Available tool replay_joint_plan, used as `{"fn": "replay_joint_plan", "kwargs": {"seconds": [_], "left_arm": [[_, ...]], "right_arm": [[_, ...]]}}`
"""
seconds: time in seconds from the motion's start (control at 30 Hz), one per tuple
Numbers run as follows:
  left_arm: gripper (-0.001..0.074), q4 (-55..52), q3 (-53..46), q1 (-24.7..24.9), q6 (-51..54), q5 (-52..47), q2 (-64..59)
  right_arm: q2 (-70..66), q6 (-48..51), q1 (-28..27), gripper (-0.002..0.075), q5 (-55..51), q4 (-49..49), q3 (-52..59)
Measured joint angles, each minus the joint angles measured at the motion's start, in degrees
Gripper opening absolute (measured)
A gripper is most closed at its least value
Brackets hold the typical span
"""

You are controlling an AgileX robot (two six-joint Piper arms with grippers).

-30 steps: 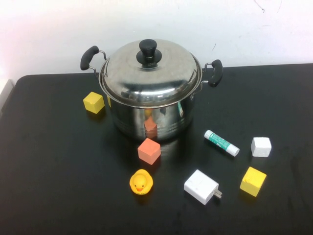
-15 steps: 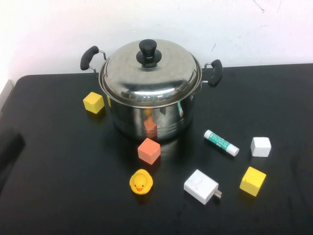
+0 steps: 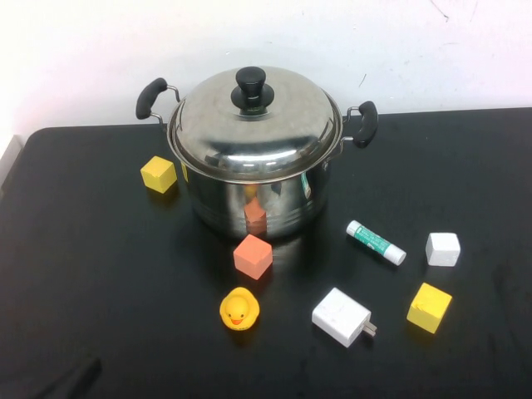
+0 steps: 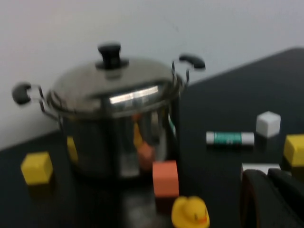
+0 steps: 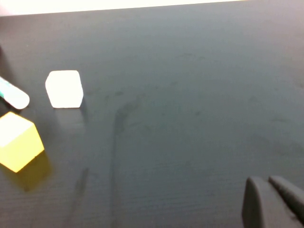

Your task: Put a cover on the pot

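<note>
The big shiny steel pot with two black side handles stands at the back middle of the black table. The domed steel lid with a black knob sits on its rim, a little tilted. The left wrist view shows the pot with the lid on it. My left gripper is shut and empty, high above the table's front, well short of the pot; in the high view it is a faint dark shape at the front left. My right gripper is shut and empty over bare table at the right.
Around the pot lie a yellow block, an orange block, a rubber duck, a white charger, a glue stick, a white block and another yellow block.
The dark shape of my left arm has moved from the table's left edge down to the front left corner. The pot, lid and small objects have not moved.
</note>
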State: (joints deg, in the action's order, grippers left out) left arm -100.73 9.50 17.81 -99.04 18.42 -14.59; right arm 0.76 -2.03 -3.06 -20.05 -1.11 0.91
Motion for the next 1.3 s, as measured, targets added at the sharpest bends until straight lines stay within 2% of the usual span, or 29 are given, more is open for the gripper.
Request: {"fn": "replay_joint_plan", "kwargs": {"seconds": [0.23,0.33,0.5,0.77,0.83,0.97,1.1,1.3], "left_arm": [[0.0000,0.34,-7.54,0.00,-0.50,-1.39,0.40],[0.0000,4.16,-10.40,0.00,-2.24,-4.15,2.15],[0.0000,19.62,-10.64,0.00,-2.90,-12.58,7.69],[0.0000,56.46,-10.64,0.00,-2.34,-41.02,13.06],[0.0000,62.57,-10.10,0.00,-0.64,-45.30,13.18],[0.0000,67.97,-9.77,0.00,9.87,-45.77,13.26],[0.0000,72.54,-10.01,-1.59,21.85,-41.32,13.26],[0.0000,92.48,-10.53,-8.32,50.78,-34.58,14.68]], "right_arm": [[0.00,0.00,0.00,-0.0002,0.00,0.00,0.00],[0.00,0.00,0.00,-0.0002,0.00,0.00,0.00],[0.00,0.00,0.00,-0.0002,0.00,0.00,0.00],[0.00,0.00,0.00,-0.0002,0.00,0.00,0.00],[0.00,0.00,0.00,-0.0002,0.00,0.00,0.00],[0.00,0.00,0.00,-0.0002,0.00,0.00,0.00],[0.00,0.00,0.00,-0.0002,0.00,0.00,0.00],[0.00,0.00,0.00,-0.0002,0.00,0.00,0.00]]}}
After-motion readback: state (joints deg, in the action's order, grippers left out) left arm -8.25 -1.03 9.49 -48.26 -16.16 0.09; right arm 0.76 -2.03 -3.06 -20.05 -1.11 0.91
